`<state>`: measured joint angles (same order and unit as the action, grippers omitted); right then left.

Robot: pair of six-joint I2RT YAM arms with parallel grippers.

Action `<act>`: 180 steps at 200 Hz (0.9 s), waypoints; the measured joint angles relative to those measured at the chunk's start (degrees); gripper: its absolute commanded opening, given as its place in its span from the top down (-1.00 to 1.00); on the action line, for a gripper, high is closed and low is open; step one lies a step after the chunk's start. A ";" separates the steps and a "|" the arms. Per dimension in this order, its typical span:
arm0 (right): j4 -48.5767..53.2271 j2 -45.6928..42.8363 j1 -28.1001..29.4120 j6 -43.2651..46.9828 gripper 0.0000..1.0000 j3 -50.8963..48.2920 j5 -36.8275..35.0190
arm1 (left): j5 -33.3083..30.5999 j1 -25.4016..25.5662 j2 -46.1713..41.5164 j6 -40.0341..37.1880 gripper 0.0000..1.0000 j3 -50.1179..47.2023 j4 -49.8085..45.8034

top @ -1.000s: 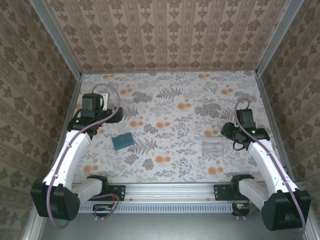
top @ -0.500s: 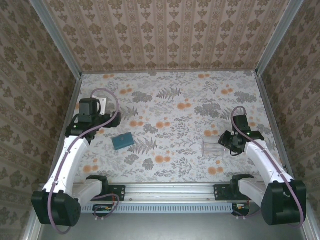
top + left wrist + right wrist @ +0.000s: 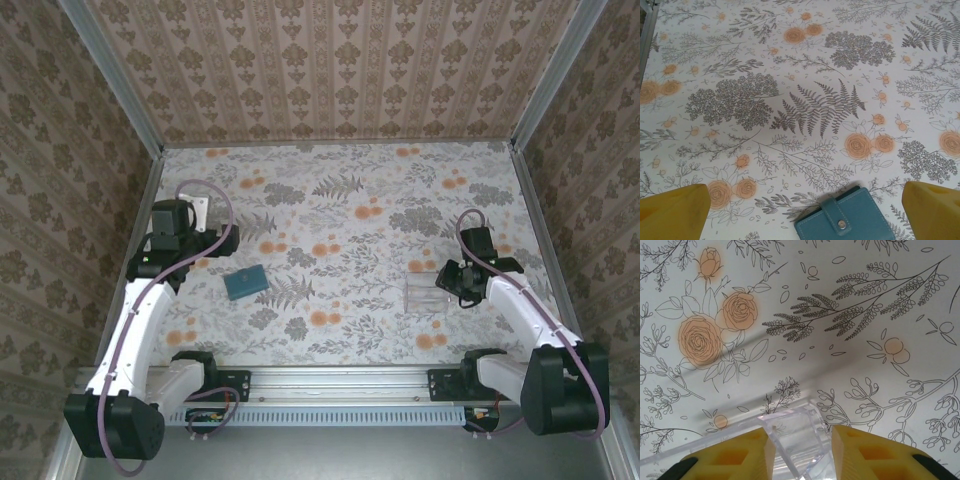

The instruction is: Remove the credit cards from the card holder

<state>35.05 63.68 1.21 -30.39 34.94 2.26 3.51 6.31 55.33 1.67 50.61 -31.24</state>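
Right wrist view, right gripper (image 3: 800, 436) astride clear box (image 3: 790, 421) wall, grip unclear, left gripper (image 3: 804, 194) released

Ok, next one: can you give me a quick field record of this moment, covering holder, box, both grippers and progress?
Card holder: teal, closed, snap tab fastened, flat on the table
Clear box: on the table, right side
Left gripper: open, empty, near the holder
Right gripper: fingers either side of the clear box's edge; firm grip unclear
Progress: holder not yet opened
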 measured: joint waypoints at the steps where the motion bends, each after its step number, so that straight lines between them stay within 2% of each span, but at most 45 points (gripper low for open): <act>1: -0.04 0.02 0.00 0.04 0.33 0.00 -0.02 | 0.02 0.00 0.00 0.02 -1.00 0.00 0.00; 80: -1.66 0.79 2.51 0.17 0.58 0.22 -0.22 | 0.72 -0.04 0.00 0.00 -1.00 -0.02 -0.02; 180: -0.26 5.09 13.62 -2.73 0.81 5.16 -4.46 | 1.22 -0.04 -0.33 0.02 -1.00 -0.85 0.39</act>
<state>34.79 68.77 14.83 -33.12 40.10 -2.20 4.73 6.26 55.00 1.69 49.76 -30.85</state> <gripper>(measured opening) 0.105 0.997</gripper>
